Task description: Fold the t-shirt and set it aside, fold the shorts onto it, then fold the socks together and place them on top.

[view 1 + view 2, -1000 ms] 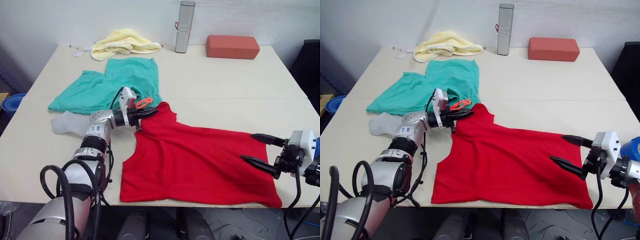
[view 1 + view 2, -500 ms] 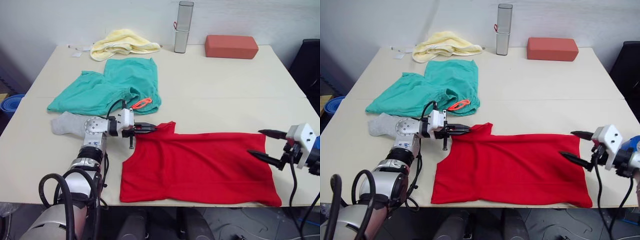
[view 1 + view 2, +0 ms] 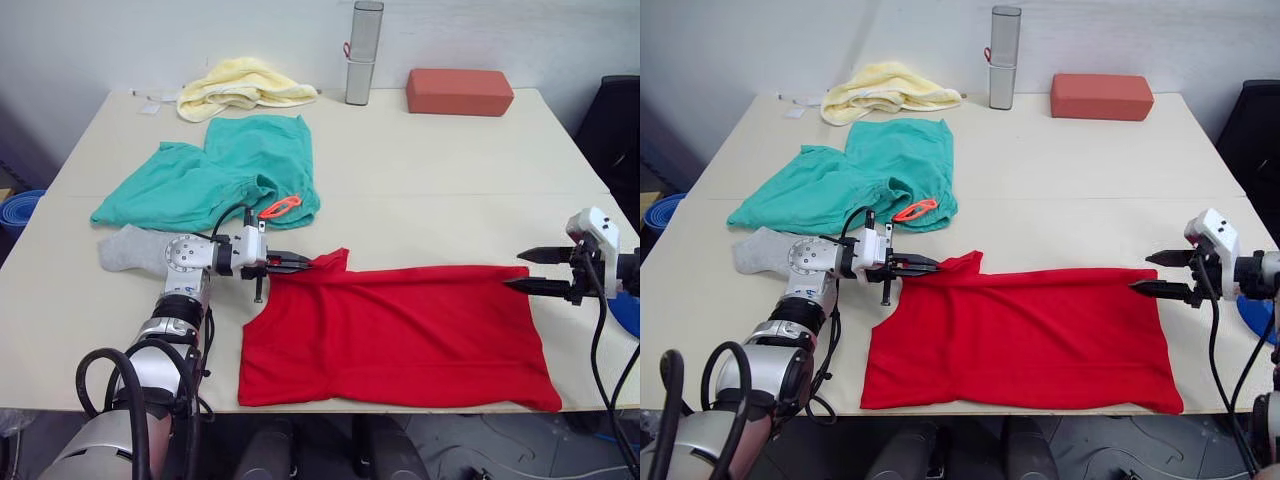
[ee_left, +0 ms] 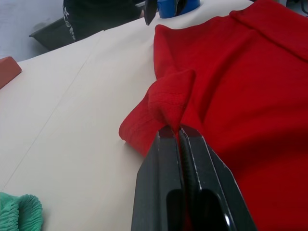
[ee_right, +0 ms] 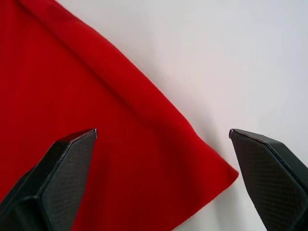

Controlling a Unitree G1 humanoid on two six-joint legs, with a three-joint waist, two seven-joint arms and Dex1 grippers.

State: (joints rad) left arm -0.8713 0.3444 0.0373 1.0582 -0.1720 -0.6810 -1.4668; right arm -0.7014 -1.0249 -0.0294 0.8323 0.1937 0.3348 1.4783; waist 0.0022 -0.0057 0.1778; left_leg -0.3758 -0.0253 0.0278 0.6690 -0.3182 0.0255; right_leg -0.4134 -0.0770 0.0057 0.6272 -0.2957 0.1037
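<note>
— Fabric is pinched between the closed fingers of the left gripper (image 4: 179, 131): a bunched fold of the t-shirt (image 3: 400, 330), at its far left corner. What was changed in the last second?

— That corner was drawn toward the near edge, so the sleeve part that lay up beside the shorts (image 3: 215, 170) is now folded onto the body, and the shirt is seen as a tidier rectangle. The right gripper (image 3: 532, 270) has been lowered a little and moved sideways; it is held spread open just beyond the shirt's far right corner, with nothing in it. The first fold is judged to be nearly laid, not finished.

— And what is counted outward from the left gripper?

— One red t-shirt in front of it, one grey sock (image 3: 135, 248) behind it; a second sock cannot be told. One pair of teal shorts is just beyond, then one yellow towel (image 3: 243, 84), one grey cylinder (image 3: 364, 40) and one red brick-shaped block (image 3: 459, 91) far off on the table (image 3: 450, 180).
</note>
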